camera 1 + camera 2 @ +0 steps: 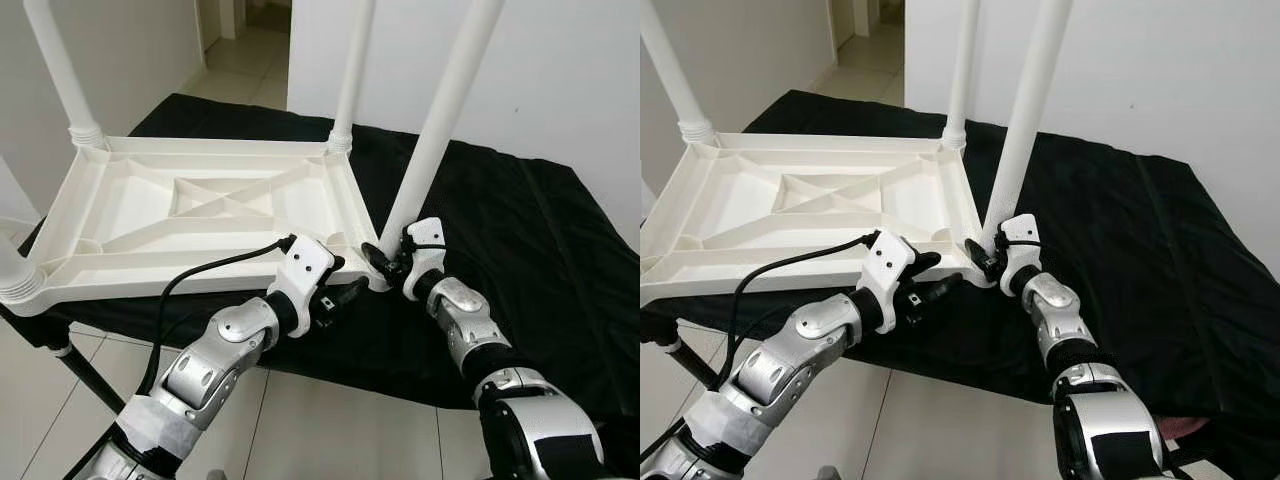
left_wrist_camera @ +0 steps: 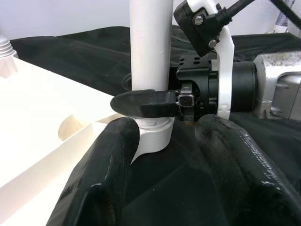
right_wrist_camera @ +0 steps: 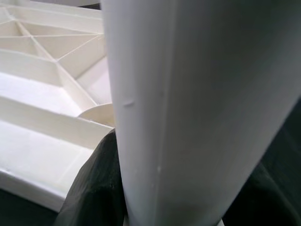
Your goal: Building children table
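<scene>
A white plastic children's table top lies upside down on a black cloth. Legs stand in its far-left, far-right and near-left corners. A fourth leg rises from the near-right corner socket. My right gripper is shut on that leg's base; one of its fingers wraps the leg, and the leg is very close in the right wrist view. My left gripper stands open just beside that corner, its fingers apart with nothing between them.
The black cloth covers a stand that reaches to the right and back. Its near edge drops to a pale tile floor, with a black frame leg at the left. A white wall stands behind, and a doorway opens at the far back.
</scene>
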`<state>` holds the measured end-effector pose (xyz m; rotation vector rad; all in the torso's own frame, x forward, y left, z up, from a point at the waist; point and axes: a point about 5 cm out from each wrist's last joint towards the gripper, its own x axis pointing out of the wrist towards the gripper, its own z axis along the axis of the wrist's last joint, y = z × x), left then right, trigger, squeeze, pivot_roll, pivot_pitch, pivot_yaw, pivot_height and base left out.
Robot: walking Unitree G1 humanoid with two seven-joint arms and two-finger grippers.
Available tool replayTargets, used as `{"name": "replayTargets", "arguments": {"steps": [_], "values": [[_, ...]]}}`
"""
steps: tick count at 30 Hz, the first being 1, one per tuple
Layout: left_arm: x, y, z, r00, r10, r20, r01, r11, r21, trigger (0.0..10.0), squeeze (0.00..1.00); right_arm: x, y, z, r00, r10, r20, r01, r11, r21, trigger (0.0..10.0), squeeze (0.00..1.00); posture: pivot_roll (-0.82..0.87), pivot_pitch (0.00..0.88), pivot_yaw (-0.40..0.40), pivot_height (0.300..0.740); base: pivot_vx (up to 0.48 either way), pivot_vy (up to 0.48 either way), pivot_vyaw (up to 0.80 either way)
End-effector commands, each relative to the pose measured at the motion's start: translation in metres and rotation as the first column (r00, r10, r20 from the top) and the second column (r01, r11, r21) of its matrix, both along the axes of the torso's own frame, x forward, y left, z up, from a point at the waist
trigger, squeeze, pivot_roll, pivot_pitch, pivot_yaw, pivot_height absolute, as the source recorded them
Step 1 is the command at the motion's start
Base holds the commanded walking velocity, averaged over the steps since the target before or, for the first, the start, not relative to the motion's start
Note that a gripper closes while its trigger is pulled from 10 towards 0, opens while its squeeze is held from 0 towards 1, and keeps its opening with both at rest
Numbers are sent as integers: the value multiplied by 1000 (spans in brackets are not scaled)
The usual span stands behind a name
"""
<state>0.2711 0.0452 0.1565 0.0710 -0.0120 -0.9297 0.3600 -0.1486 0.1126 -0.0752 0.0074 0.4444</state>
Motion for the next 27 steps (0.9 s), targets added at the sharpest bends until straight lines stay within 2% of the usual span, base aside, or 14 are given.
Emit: {"name": "replayTargets", "arguments": {"steps": [1, 4, 10, 13, 14, 17, 20, 21, 23, 27], "values": [[-8, -5, -1, 989, -144, -18, 144, 990, 2, 10000, 0, -4, -11, -11, 997, -68, -37, 66, 997, -37, 10000, 0, -26, 0, -56, 740, 0, 0, 0], [-9, -4, -2, 989, -148, -25, 148, 989, 3, 10000, 0, -3, -3, -10, 969, -246, -24, 247, 969, 22, 10000, 0, -26, 0, -44, 740, 0, 0, 0], [-10, -3, -2, 988, -152, -28, 152, 988, 7, 10000, 0, -3, -2, -12, 938, -344, -41, 346, 937, 43, 10000, 0, -25, 0, -41, 740, 0, 0, 0], [-10, -3, -2, 988, -153, -28, 154, 988, 12, 10000, 0, -5, -1, -15, 889, -454, -48, 456, 890, 28, 10000, 0, -20, 0, -41, 740, 0, 0, 0], [-10, -3, -2, 988, -153, -28, 154, 988, 12, 10000, 0, -5, -1, -15, 889, -454, -48, 456, 890, 28, 10000, 0, -20, 0, -41, 740, 0, 0, 0], [-10, -3, -2, 988, -152, -30, 153, 988, 12, 10000, 0, -8, 10, -18, 837, -544, -63, 546, 837, 40, 10000, 0, -19, 0, -41, 740, 0, 0, 0], [-11, -2, -2, 988, -152, -30, 153, 988, 12, 10000, 0, -9, 17, -17, 818, -572, -63, 574, 817, 42, 10000, 0, -18, 0, -42, 740, 0, 0, 0], [-11, -3, -2, 988, -153, -31, 153, 988, 12, 10000, 0, -10, 25, -16, 809, -584, -59, 587, 808, 49, 10000, 0, -17, 0, -41, 740, 0, 0, 0], [-11, -4, -2, 988, -152, -31, 152, 988, 11, 10000, 0, -12, 38, -15, 817, -575, -54, 577, 814, 62, 10000, 0, -17, 0, -41, 740, 0, 0, 0], [-11, -3, -2, 988, -150, -31, 150, 989, 12, 10000, 0, -12, 37, -11, 821, -570, -28, 570, 818, 74, 10000, 0, -10, 0, -48, 740, 0, 0, 0]]}}
